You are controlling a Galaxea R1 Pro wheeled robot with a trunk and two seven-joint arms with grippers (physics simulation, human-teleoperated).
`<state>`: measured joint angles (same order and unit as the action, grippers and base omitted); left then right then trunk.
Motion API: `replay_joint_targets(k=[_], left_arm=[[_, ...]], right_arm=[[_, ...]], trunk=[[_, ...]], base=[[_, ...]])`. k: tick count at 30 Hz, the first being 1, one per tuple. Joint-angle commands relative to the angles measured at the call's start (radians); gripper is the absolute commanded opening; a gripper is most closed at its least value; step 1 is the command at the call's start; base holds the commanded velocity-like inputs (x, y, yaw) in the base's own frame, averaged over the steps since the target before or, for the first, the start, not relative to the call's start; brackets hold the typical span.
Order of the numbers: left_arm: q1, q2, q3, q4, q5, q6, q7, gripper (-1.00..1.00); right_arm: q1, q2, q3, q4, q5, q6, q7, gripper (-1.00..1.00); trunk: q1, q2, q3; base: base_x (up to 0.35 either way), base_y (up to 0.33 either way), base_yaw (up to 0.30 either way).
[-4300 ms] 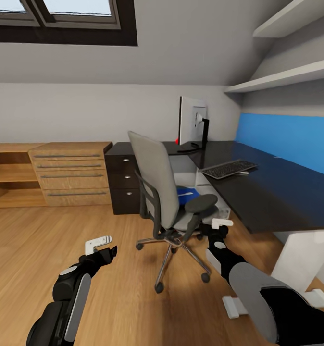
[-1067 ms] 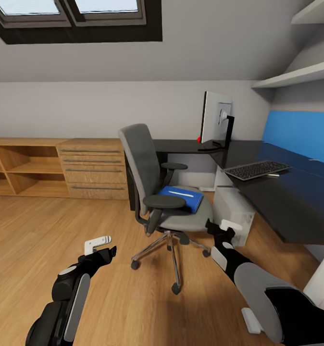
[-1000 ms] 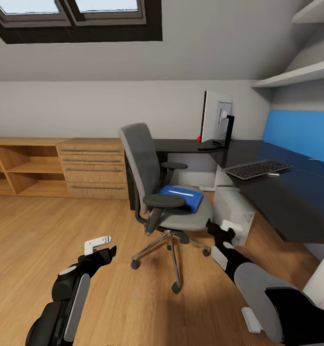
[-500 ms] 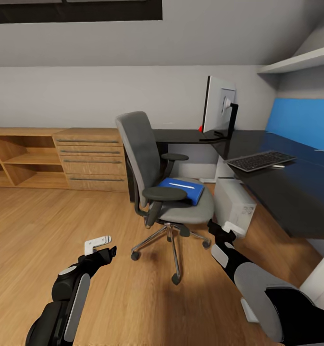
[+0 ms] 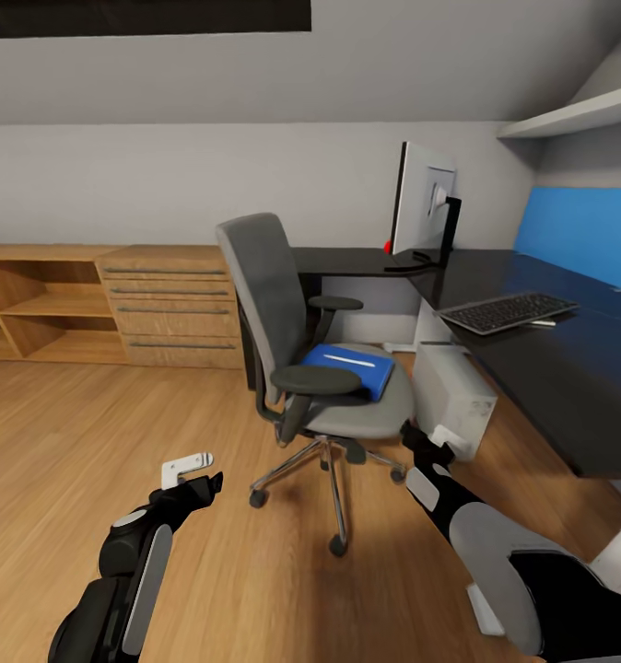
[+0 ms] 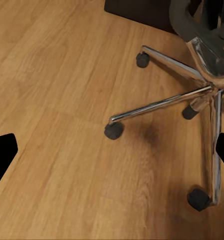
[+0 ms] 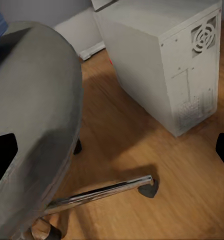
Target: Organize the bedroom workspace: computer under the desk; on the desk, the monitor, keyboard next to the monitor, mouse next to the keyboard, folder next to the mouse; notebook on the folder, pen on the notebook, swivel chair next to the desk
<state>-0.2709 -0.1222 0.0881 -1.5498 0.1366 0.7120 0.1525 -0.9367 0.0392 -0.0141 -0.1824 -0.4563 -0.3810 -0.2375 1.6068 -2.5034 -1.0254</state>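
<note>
Nearing swivel chair [image 5: 301, 359], folder [image 5: 349, 366] atop, camera lower

The head view looks down at the swivel chair [image 5: 312, 368]; the left wrist view looks down at its base, the right at its seat edge and the computer.

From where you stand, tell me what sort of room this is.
Most likely a home study corner in an attic room: a black desk with a monitor and keyboard, a grey swivel chair on the wooden floor, and a sloping ceiling overhead.
</note>
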Motion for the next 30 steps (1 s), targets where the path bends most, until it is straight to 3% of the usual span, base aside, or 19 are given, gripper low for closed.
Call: replay_joint_targets(k=[1,18,24,30], left_arm=[[-0.001,-0.001,0.001,-0.001,0.011,0.004,0.007,1.0],[-0.001,-0.001,0.0,0.0,0.009,0.004,0.007,1.0],[-0.001,-0.001,0.001,0.0,0.009,0.004,0.008,1.0],[-0.001,-0.001,0.001,0.0,0.009,0.004,0.009,1.0]], right_arm=[[-0.001,0.0,-0.001,0.0,-0.001,-0.006,-0.002,1.0],[-0.001,-0.013,-0.009,0.005,-0.002,-0.026,-0.003,1.0],[-0.001,-0.02,-0.096,0.006,-0.003,-0.021,-0.002,1.0],[-0.001,-0.02,-0.123,0.007,-0.004,-0.02,-0.002,1.0]], trunk=[[0.0,0.0,-0.001],[0.0,0.0,-0.001],[0.0,0.0,-0.001],[0.0,0.0,-0.001]], base=[[0.314,0.0,0.0],[0.265,0.0,0.0],[0.114,0.0,0.0],[0.015,0.0,0.0]])
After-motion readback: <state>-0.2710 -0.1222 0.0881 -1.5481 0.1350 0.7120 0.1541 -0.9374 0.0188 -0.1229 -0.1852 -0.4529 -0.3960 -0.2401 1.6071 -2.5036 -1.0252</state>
